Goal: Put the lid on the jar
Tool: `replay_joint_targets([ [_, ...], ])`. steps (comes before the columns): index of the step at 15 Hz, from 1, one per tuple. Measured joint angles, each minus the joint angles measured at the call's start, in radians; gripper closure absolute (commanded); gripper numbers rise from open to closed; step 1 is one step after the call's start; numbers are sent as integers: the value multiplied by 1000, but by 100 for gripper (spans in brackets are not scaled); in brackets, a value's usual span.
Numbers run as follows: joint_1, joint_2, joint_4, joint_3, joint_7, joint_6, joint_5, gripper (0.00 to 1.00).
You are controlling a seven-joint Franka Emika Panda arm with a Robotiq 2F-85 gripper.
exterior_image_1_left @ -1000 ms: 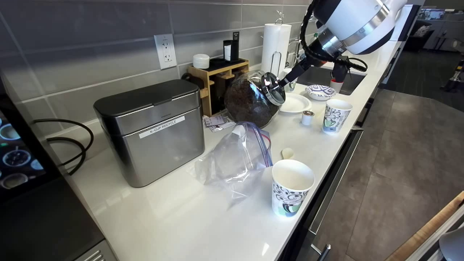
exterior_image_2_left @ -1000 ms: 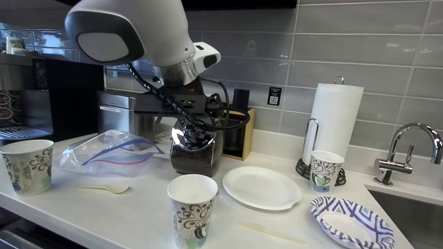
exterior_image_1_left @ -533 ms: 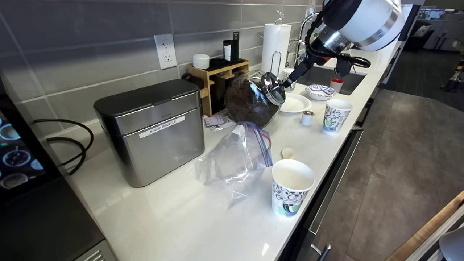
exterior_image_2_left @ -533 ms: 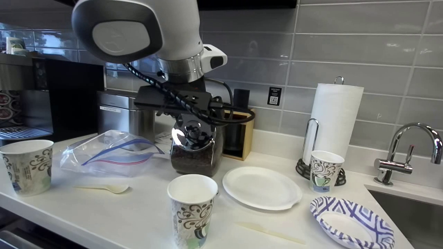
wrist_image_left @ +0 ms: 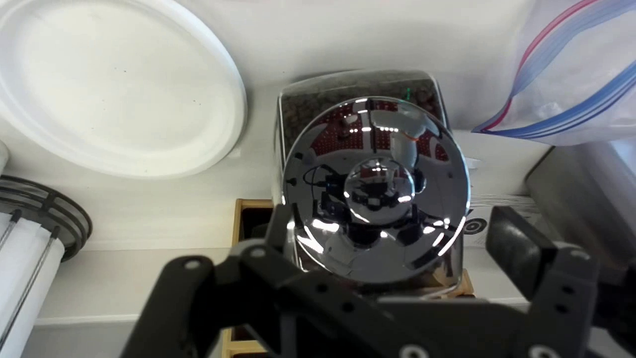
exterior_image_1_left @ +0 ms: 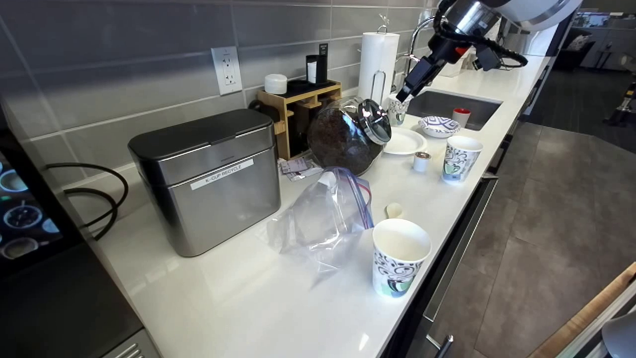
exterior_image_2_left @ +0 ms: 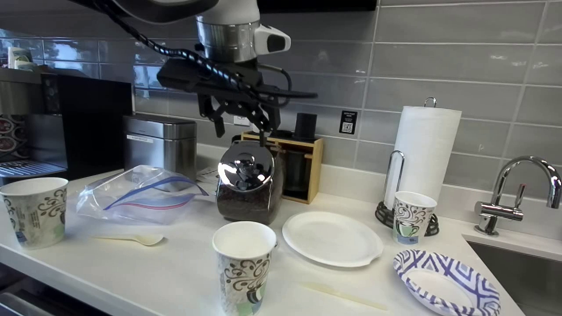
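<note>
Here the lid (wrist_image_left: 376, 190) caps the jar (exterior_image_1_left: 340, 140), 2 parted jaws hanging clear.

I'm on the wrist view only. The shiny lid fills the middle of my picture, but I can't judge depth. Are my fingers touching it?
Observer: No. In an exterior view a gap shows between the fingers and the lid.
Operator: Seen face-on, it looks flat to me. Does it lie level?
Observer: No, it slants on the jar, facing the front edge of the counter.
Operator: Anything standing out toward that edge that my picture cuts off?
Observer: Yes, a patterned paper cup stands upright near it.
</note>
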Motion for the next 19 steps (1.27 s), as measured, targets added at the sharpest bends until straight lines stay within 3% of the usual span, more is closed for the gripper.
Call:
replay_joint_targets([
  [3,-80,-53,17,85,74,-94,-45,0],
  [8,-152,-99,26,154,161,-163,-136,0],
  [12,-181,-108,26,182,202,-171,-201,0],
  [19,-189,-111,26,190,205,-175,-220,0],
])
